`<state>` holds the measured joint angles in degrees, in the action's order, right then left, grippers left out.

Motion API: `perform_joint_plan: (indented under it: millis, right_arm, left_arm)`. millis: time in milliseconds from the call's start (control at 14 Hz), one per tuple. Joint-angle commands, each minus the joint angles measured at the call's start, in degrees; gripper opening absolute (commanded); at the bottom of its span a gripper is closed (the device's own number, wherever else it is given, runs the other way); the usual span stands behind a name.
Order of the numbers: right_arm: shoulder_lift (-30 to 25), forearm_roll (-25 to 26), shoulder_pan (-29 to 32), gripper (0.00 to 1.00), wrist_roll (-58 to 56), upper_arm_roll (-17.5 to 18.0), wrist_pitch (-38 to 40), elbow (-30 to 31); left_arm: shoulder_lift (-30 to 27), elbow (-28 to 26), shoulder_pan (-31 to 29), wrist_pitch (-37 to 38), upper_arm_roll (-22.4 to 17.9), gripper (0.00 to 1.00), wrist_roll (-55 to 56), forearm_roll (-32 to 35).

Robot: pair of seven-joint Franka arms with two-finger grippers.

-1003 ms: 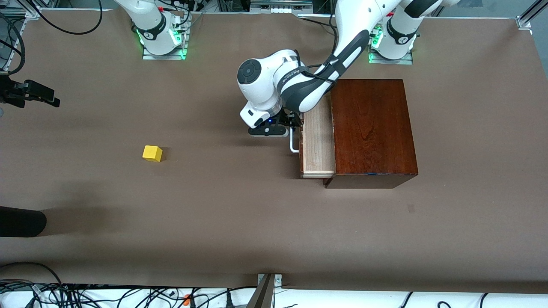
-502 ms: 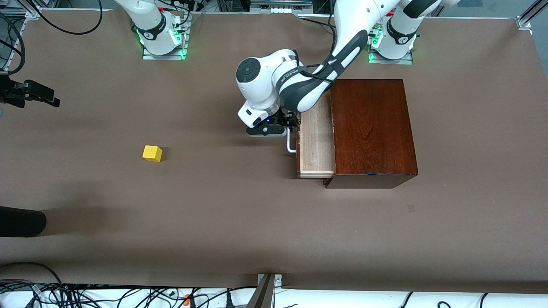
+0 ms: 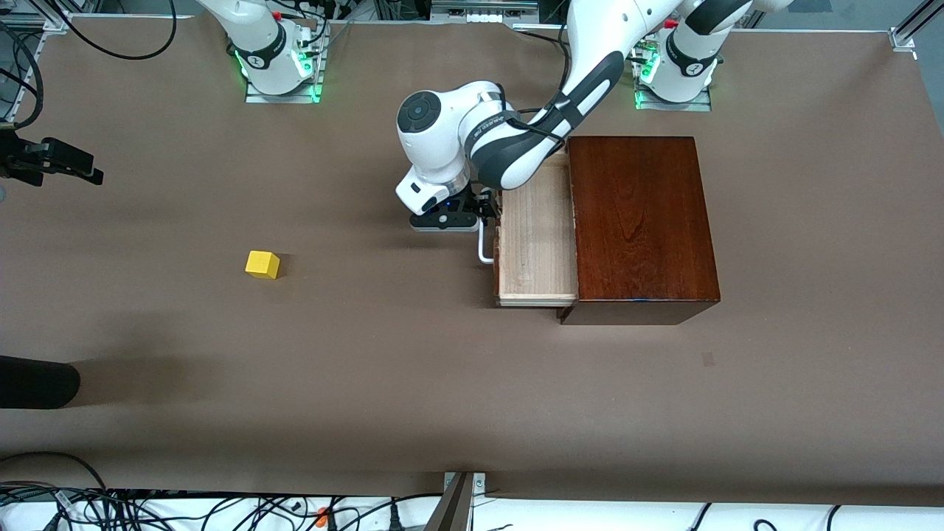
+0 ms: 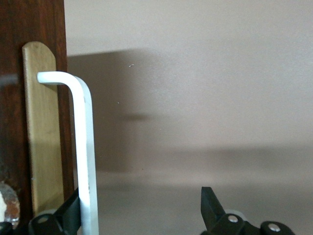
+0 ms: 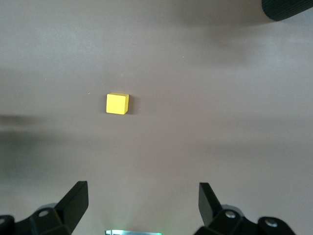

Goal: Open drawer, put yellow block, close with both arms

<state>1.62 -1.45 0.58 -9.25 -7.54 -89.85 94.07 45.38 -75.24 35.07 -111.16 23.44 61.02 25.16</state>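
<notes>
The mahogany box (image 3: 641,221) stands near the left arm's base. Its drawer (image 3: 535,243) of pale wood is partly pulled out toward the right arm's end. My left gripper (image 3: 481,215) is open at the white bar handle (image 3: 484,247), with one finger hooked between the bar and the drawer front; the handle (image 4: 84,147) runs beside that finger (image 4: 71,210) in the left wrist view. The yellow block (image 3: 262,264) lies alone on the table toward the right arm's end. My right gripper (image 5: 142,196) is open and empty, high over the table, with the yellow block (image 5: 117,103) below it.
My black right gripper is held high near the table edge at the right arm's end. A dark rounded object (image 3: 37,383) lies nearer to the front camera at that same edge. Brown table (image 3: 369,354) lies between block and drawer.
The drawer has slid farther out of the box toward the right arm's end, and my left gripper has moved the same way with the handle. The block and right arm have not moved.
</notes>
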Motion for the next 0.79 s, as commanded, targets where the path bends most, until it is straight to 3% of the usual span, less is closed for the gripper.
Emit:
perform_joint_plan:
  millis: [0, 430, 717]
  right_arm:
    - [-0.04, -0.13, 0.39, 1.0, 0.46, 0.25, 0.64, -0.38]
    - [-0.04, -0.13, 0.39, 1.0, 0.37, 0.25, 0.64, -0.47]
    - [-0.04, -0.13, 0.39, 1.0, 0.46, 0.25, 0.64, -0.47]
  left_arm:
    - [1.73, 3.69, 1.57, -0.38, 0.37, 1.0, 0.68, -1.17]
    - [-2.12, 3.61, 0.52, 0.32, 0.81, 1.0, 0.24, -3.89]
    - [-9.76, 2.64, -2.72, 5.49, 0.9, 1.0, -4.4, -10.9]
